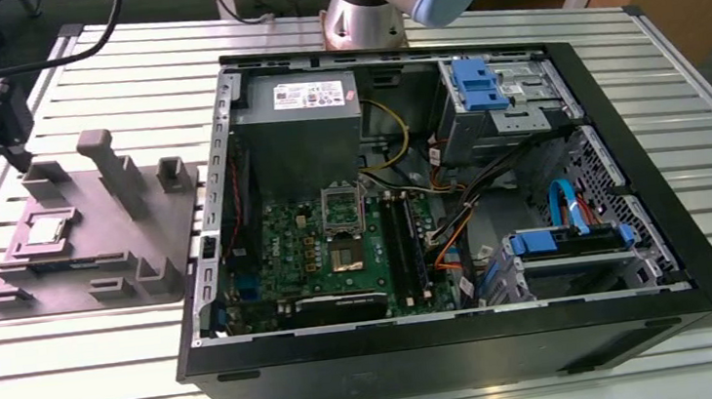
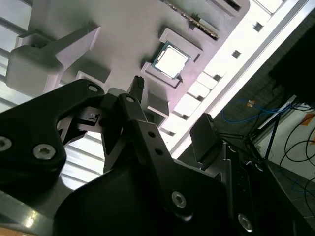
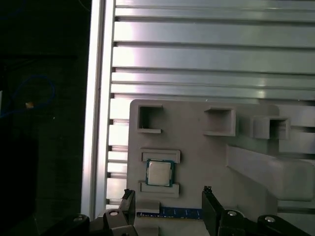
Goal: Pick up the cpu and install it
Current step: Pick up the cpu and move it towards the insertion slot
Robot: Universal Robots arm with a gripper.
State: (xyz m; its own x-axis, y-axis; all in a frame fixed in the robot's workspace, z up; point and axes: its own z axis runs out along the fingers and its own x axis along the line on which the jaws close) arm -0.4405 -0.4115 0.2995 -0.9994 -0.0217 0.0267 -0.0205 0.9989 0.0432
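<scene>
The big black computer case [image 1: 449, 347] lies open, with the grey holder tray [image 1: 163, 228] beside it on the exterior view's left. The gripper [image 3: 167, 195] hangs over that tray, its fingers spread wide and holding nothing. The small square cpu [image 3: 159, 173] sits flat in its nest on the tray, lined up with the gap between the fingers. It looks untouched.
</scene>
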